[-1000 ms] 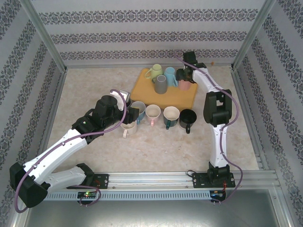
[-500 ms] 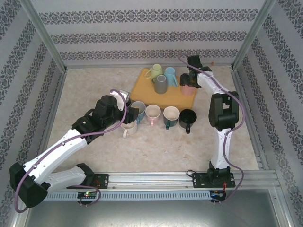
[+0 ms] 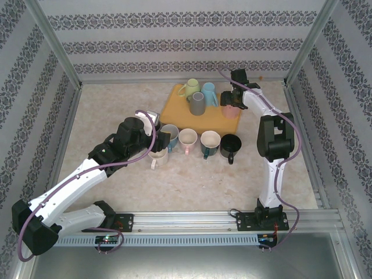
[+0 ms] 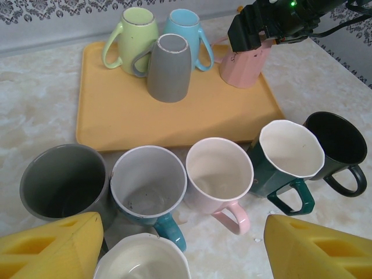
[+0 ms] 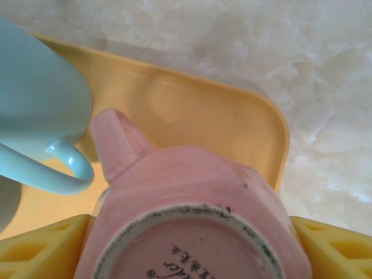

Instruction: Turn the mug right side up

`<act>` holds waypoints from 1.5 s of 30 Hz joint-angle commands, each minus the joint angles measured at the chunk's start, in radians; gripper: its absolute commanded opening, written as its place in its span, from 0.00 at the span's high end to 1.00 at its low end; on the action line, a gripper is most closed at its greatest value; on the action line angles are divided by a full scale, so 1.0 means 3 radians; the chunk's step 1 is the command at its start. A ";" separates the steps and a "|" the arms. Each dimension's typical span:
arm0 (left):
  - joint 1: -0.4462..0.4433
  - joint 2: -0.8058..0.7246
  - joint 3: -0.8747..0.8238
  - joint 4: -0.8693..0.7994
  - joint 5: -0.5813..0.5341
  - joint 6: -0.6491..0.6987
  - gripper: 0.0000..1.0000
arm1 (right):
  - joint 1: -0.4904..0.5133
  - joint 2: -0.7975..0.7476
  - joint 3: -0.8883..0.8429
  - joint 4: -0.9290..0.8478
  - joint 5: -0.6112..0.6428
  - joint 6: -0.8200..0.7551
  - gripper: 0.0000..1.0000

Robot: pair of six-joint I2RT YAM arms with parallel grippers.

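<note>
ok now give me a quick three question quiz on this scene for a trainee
1. True or false: the pink faceted ceramic mug stands upside down on the yellow plastic tray.
2. How many mugs stand on the tray? A two, B four, C six.
3. Which gripper has its fingers on either side of the pink mug?
Key: 1 true; 2 B; 3 the right gripper.
</note>
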 commanded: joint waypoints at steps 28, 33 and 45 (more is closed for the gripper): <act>-0.0046 -0.0058 -0.0041 0.0062 -0.0161 0.0103 0.26 | 0.0024 -0.1031 -0.0489 0.0555 -0.0053 0.0009 0.51; -0.0038 -0.0049 -0.0021 0.0051 -0.0175 0.0103 0.25 | 0.0041 -0.1394 -0.0525 0.0655 0.0021 -0.0101 0.53; 0.0154 0.0072 0.0699 -0.0432 0.0507 -0.0357 0.22 | 0.0601 -0.2592 -0.1354 0.1545 -0.0813 -0.0693 0.58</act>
